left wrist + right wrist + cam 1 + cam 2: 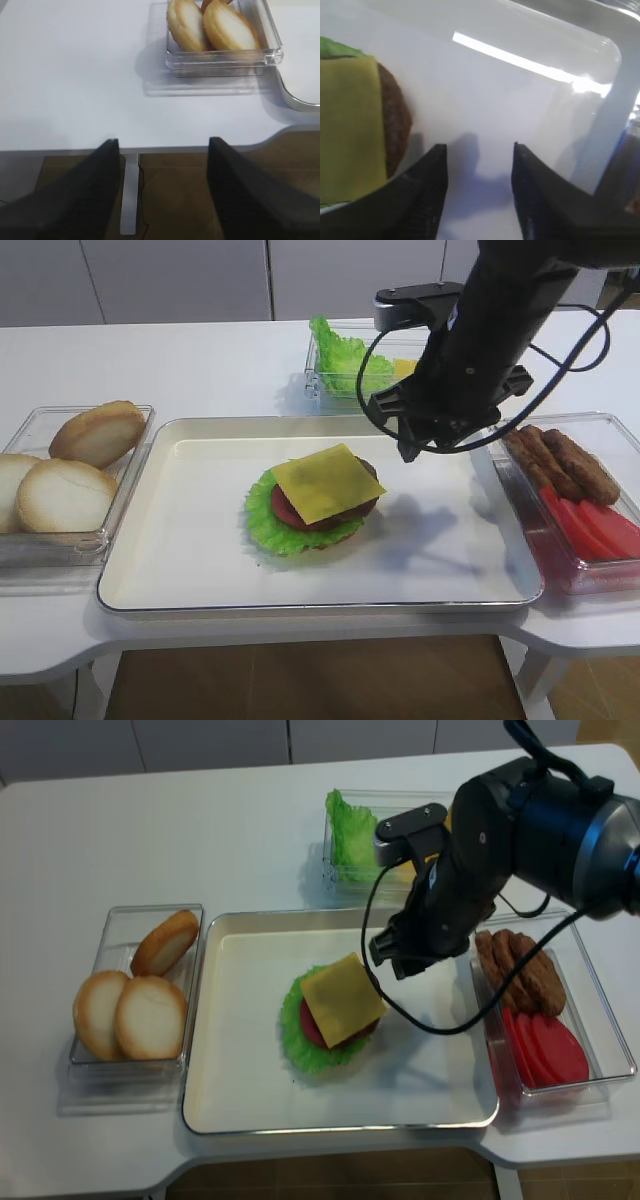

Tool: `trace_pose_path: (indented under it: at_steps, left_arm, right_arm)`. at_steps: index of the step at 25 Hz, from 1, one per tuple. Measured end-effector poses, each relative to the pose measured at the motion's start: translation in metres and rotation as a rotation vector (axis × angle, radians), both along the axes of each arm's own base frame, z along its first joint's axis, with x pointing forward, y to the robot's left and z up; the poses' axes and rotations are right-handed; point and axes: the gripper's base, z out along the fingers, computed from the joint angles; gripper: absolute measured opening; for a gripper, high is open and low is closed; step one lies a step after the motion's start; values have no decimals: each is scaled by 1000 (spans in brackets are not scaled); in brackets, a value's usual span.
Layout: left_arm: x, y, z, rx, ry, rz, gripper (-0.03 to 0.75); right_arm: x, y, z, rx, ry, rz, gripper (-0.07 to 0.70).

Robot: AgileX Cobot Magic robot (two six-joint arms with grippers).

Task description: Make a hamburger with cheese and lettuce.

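Note:
The hamburger (318,508) sits in the middle of the white tray (200,540). It is a stack of brown patty, red tomato slice and frilly green lettuce (265,518), with the yellow cheese (328,482) lying flat on top. My right gripper (412,448) hangs open and empty above the tray, just right of the stack. In the right wrist view the gripper (480,147) is over bare tray, with the cheese (347,125) and patty (395,125) to its left. My left gripper (162,142) is open and empty off the table's front edge, and is out of both exterior views.
A clear box of pale bun halves (60,480) stands left of the tray. A clear box with spare lettuce and yellow slices (345,360) is behind it. A clear box of brown patties and tomato slices (580,500) is on the right, close to my right arm.

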Motion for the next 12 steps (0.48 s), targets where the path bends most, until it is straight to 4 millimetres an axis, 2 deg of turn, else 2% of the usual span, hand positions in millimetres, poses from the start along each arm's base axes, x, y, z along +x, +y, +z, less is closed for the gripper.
trace_pose_path:
  at_steps: [6, 12]
  left_arm:
    - [0, 0, 0, 0, 0, 0, 416]
    - [0, 0, 0, 0, 0, 0, 416]
  right_arm:
    - [10, -39, 8, -6, 17, -106, 337]
    - [11, -70, 23, -9, 16, -183, 337]
